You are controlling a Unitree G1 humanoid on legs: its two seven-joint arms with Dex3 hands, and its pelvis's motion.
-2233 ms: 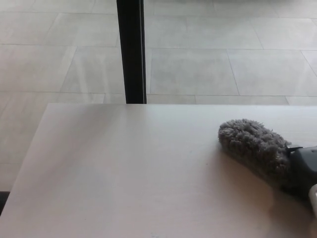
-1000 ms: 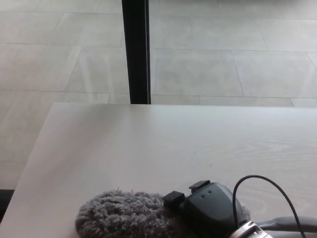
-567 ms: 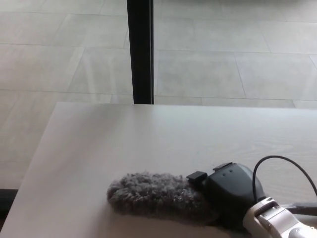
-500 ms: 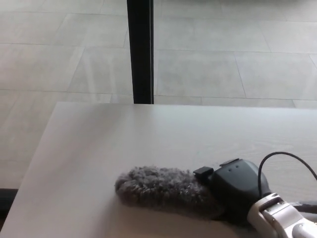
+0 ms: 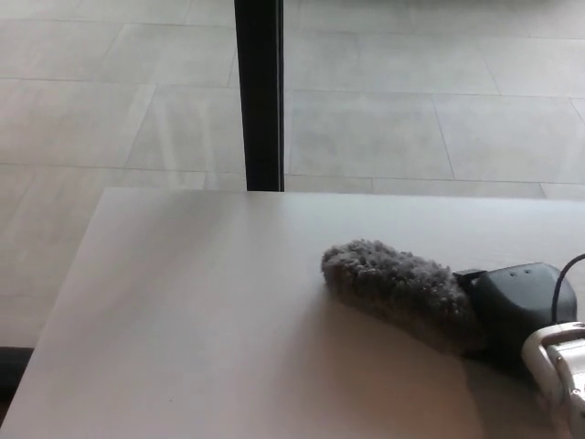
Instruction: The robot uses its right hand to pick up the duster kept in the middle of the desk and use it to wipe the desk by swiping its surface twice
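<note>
A: Item one, the carrier?

B: Pale wood-grain desk (image 5: 183,320), far edge and far-left corner in view, grey tiled floor (image 5: 411,110) beyond, one black upright post (image 5: 260,91) behind the far edge.

A: Item two, the task's thing?

B: Fluffy grey oblong duster (image 5: 393,285), lying on the desk top right of centre, its free end pointing to the far-left corner, its other end running into the hand.

A: Item three, the hand?

B: Black right hand with a silver wrist cuff (image 5: 516,309), at the right edge of the desk, wrapped around the handle end of the duster. Fingers are not separately visible, but the hand and the duster meet with no gap; I judge it clamped on the duster. Left hand: not in view.

A: Change since the last entries?

B: One second ago the duster sat near the front edge, left of centre. Half a second ago it was moving rightward along the front. Now it lies right of centre and farther from the front edge. Two seconds ago it lay near the right edge too.

A: Meaning for the task?

B: Judgement only: one out-and-back sweep across the surface is closing, so a swipe or two looks done. Pile appears in contact with the desk.
</note>
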